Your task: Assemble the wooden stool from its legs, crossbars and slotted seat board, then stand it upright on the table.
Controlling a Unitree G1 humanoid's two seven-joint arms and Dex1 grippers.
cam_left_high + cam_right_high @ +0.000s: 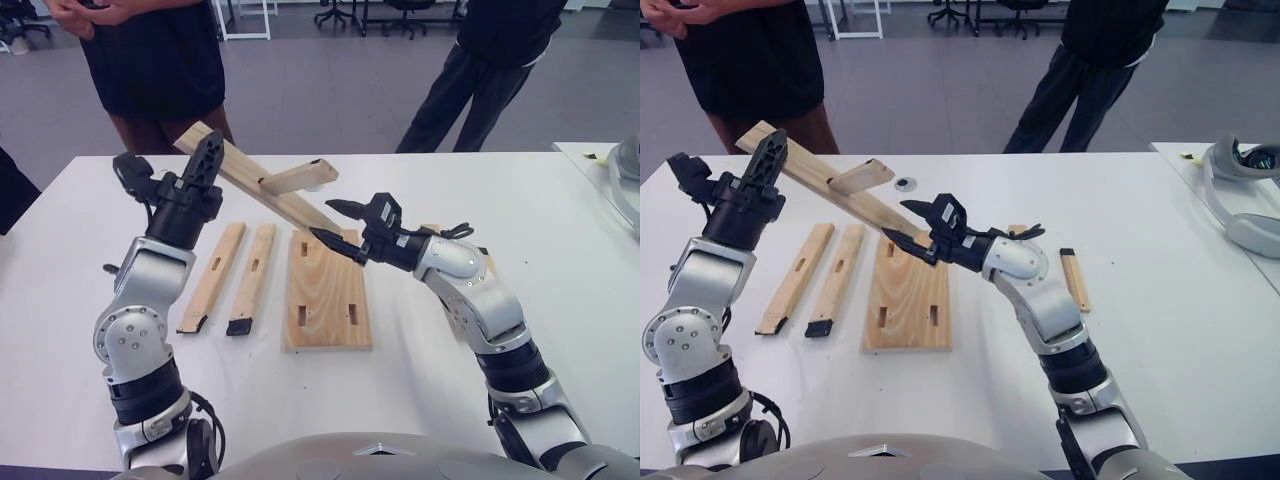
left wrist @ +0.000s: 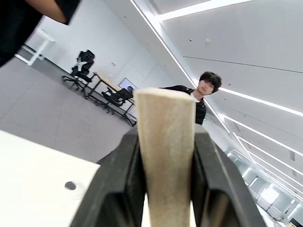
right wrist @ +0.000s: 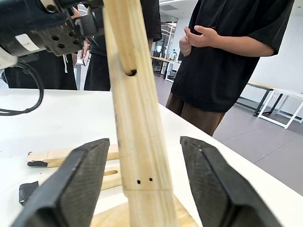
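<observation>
One leg (image 1: 240,168): left hand (image 1: 208,148) clenched on top; right hand (image 1: 324,221) spread astride bottom.

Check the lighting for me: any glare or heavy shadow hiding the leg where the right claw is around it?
Left eye view: table evenly lit, only soft shadows beside the seat board; no glare on the leg. Right wrist view: leg plainly lit inside the open right claw. Left wrist view: bright ceiling strips behind the leg end, left claw dark around it.
</observation>
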